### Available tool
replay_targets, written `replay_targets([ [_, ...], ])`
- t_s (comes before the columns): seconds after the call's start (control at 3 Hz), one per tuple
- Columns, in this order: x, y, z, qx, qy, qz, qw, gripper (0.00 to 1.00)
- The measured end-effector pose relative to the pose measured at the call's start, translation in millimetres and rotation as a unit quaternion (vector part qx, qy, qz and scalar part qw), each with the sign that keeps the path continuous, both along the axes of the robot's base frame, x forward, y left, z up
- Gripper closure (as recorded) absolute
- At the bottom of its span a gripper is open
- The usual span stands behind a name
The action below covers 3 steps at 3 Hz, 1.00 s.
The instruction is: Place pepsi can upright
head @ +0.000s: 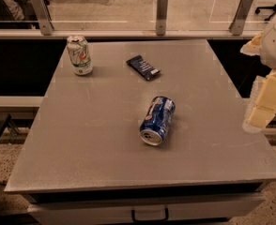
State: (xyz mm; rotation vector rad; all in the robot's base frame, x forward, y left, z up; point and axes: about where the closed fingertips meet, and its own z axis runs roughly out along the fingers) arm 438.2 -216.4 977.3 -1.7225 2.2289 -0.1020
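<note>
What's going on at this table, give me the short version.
The pepsi can lies on its side near the middle of the grey table, with nothing touching it. The robot's gripper hangs over the table's right edge, well apart from the can. A white-and-green can stands upright at the back left, and a dark snack packet lies flat nearby. Standing the can up is not yet done.

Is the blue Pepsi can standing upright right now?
No, the pepsi can lies on its side on the table, and the hand is off at the right edge, not touching it.
</note>
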Motion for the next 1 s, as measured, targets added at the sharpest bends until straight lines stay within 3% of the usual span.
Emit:
replay_targets([
  [0.67,2.9,2.8,2.0,-0.004,-0.011,0.006,0.9999,0.0],
  [1.0,14.7,21.2,-4.6,0.004,-0.019,0.056,0.9983,0.0],
])
